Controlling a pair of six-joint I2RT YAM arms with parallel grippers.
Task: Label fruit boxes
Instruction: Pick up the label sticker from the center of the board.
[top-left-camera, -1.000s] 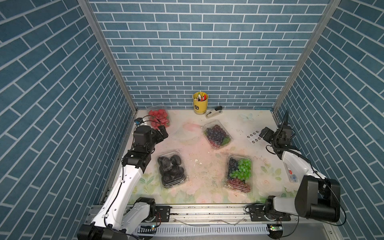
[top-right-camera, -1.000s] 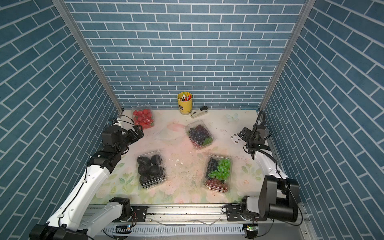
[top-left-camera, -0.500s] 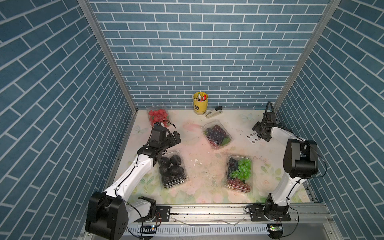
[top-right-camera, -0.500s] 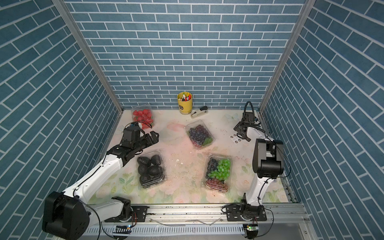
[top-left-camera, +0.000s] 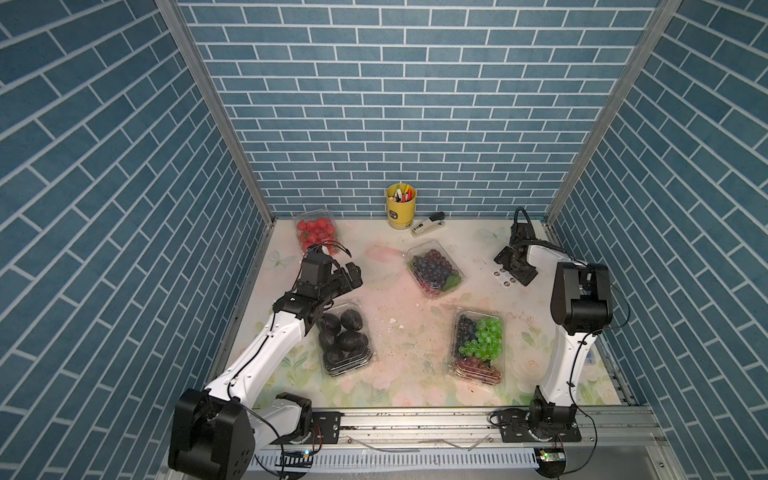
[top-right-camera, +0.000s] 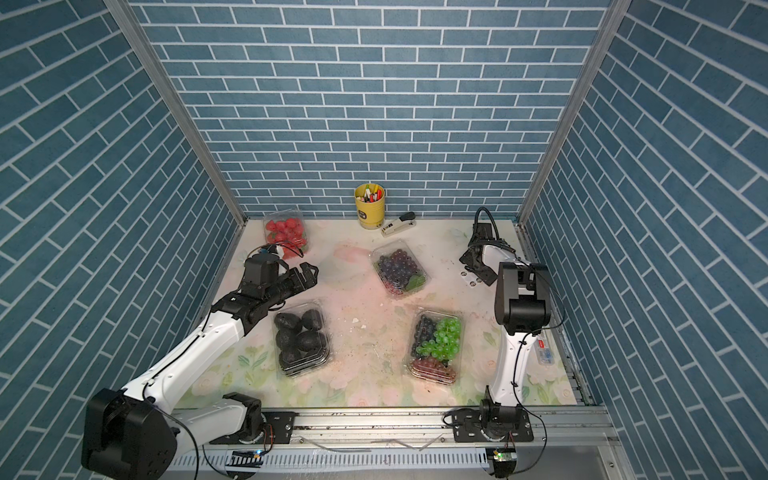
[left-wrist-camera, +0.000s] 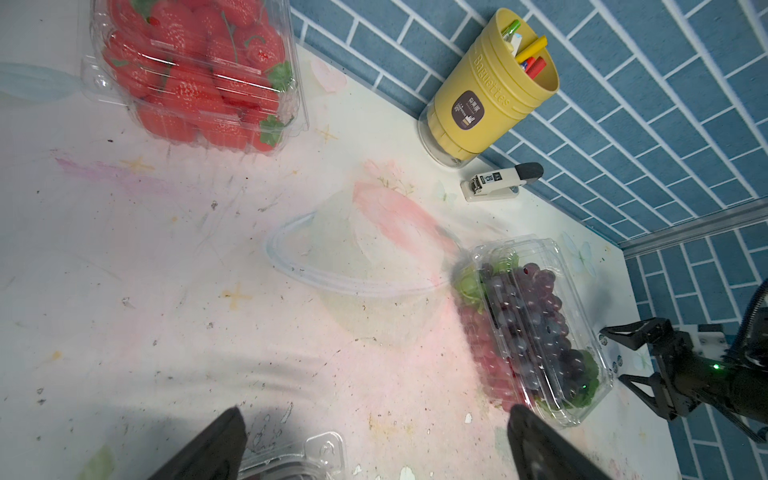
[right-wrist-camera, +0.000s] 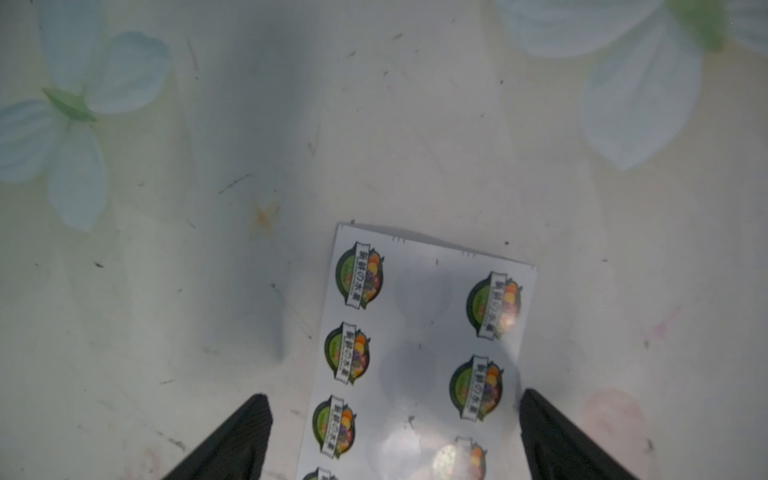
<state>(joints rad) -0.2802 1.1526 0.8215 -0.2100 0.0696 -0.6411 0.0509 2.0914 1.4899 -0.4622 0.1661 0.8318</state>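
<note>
We saw our left hand (top-left-camera: 352, 275) spread wide above the worktop (top-left-camera: 395, 299) near the black-fruit box (top-left-camera: 344, 340); our right hand (right-wrist-camera: 392, 415) stood wide astride the sticker sheet (right-wrist-camera: 419, 332).

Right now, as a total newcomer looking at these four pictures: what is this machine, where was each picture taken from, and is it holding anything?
It is two white robot arms, a left arm and a right arm, at a flowery table. Two pictures look down from overhead and are nearly alike; two come from cameras on the arms' wrists. On the table lie four clear boxes: strawberries, purple grapes, black fruits and mixed grapes, plus a yellow pen cup and a stapler. The left fingers stand open above the table, holding nothing. The right fingers stand open on either side of a sticker sheet that lies flat, not gripped as far as I can see.
</note>
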